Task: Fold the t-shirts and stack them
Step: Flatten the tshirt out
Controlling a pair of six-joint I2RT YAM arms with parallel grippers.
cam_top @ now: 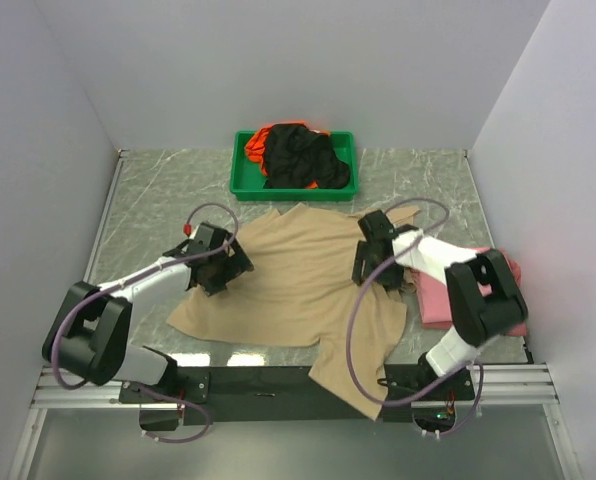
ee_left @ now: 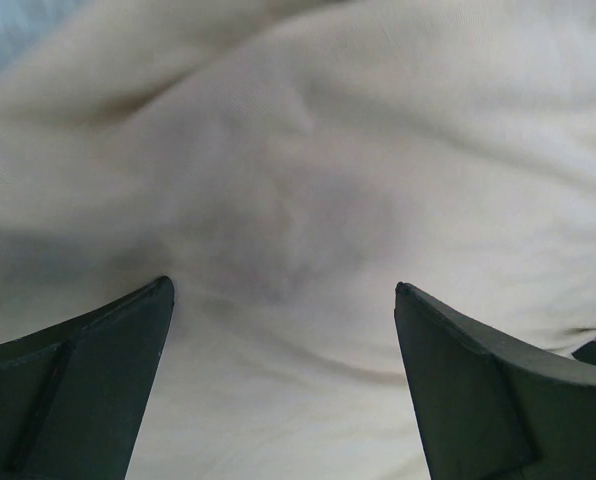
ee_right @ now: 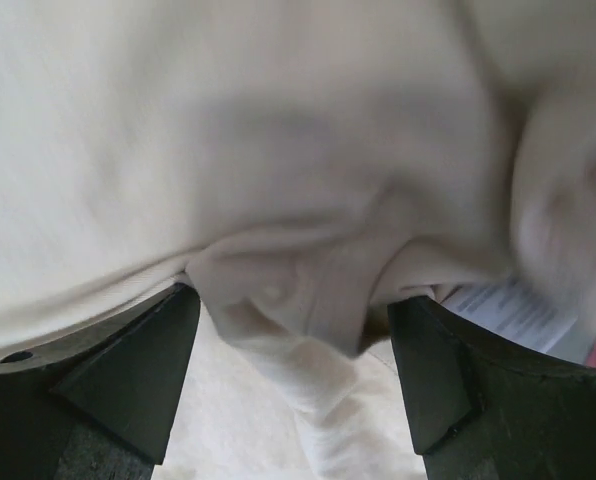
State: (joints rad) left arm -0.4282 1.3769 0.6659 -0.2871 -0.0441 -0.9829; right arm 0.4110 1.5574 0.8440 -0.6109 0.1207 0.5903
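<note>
"Tan short-sleeved cloth t-shirt (cam_top: 298, 285) is the one in hand," says the first. "It lies rumpled across the middle of the bench (cam_top: 158, 200), with one end hanging over the near edge."

"And the tools?" asks the second.

"Both are spread wide and hold nothing. The left tool (cam_top: 221, 270) is low over flat cloth on the shirt's left side. The right tool (cam_top: 370, 262) is on the right side, with a raised ridge of cloth (ee_right: 308, 290) between its fingers."

"So the right one should close on that ridge?"

"Probably, and low down. The left has nothing to bite. It would need to press in and pinch up a fold, or shift to a hem. Then both should lift together and draw apart, so the shirt flattens before any fold."

"Risks?"

"Dragging cloth onto the pink cloth t-shirt (cam_top: 436, 303) at the right edge. The black t-shirt (cam_top: 298, 160) and the orange t-shirt (cam_top: 255, 150) lie in the green plastic tray (cam_top: 240, 182) at the far edge."
</note>
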